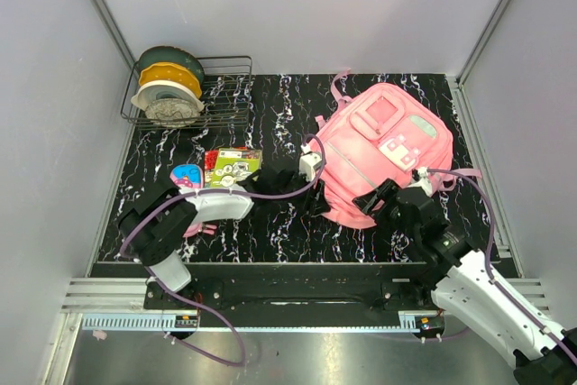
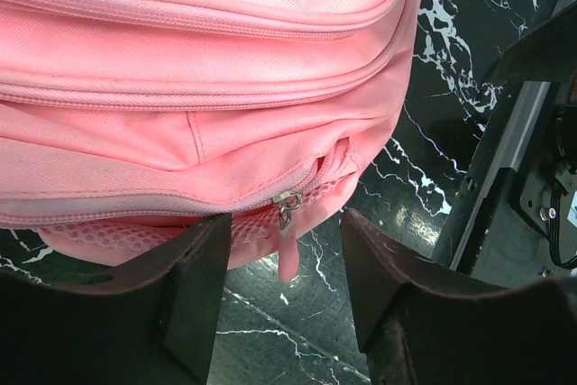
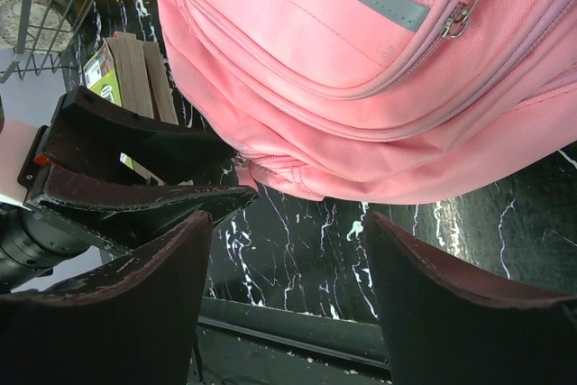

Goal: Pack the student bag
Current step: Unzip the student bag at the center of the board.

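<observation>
The student bag (image 1: pixel 383 155) needs unzipping: my left gripper (image 2: pixel 284 227) and right gripper (image 3: pixel 287 227) gape empty; the left must pinch the zipper pull (image 2: pixel 287 259).

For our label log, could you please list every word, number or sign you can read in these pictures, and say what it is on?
No text can be read in any of the views.
Booklet: colourful print on the cover, too small to read.
Backpack: marks on its white-pink patch, too blurred to read.
Close views of the backpack: bare fabric and zips, no lettering.
</observation>
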{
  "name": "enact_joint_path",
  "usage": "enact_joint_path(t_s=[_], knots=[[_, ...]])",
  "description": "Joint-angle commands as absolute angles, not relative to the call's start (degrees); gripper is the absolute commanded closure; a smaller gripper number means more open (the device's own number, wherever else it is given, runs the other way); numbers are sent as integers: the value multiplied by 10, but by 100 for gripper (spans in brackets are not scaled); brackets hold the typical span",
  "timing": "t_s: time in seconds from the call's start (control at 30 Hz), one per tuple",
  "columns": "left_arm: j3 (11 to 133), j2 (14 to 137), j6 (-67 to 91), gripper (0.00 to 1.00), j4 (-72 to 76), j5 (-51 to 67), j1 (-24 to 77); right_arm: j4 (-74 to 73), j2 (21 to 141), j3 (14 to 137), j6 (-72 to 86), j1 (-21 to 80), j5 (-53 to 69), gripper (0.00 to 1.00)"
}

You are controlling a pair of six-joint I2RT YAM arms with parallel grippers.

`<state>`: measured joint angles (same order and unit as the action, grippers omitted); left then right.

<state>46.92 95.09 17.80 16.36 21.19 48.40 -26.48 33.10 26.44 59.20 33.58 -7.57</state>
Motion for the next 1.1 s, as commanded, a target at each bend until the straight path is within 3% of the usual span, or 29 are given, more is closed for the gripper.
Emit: enact_joint_path(t_s=[0.0,0.27,0.43,0.5,0.57,0.6,0.8,1.07], knots=[[483,966,176,46,189,244,485,-258,339,269,584,334,-87,26],[471,978,199,47,219,244,485,-250,345,267,581,334,-82,27],[468,986,208,66,229,244,484,-246,347,263,582,335,-81,26],[468,987,211,69,231,247,485,-244,346,262,583,335,-79,27],[467,986,212,68,232,245,485,-243,349,261,582,335,-79,26],[466,986,213,58,232,243,484,-243,350,261,582,335,-79,26],[467,982,225,52,238,260,487,-236,363,253,584,334,-80,26],[477,1000,221,78,225,253,497,-222,372,245,582,335,-77,25]])
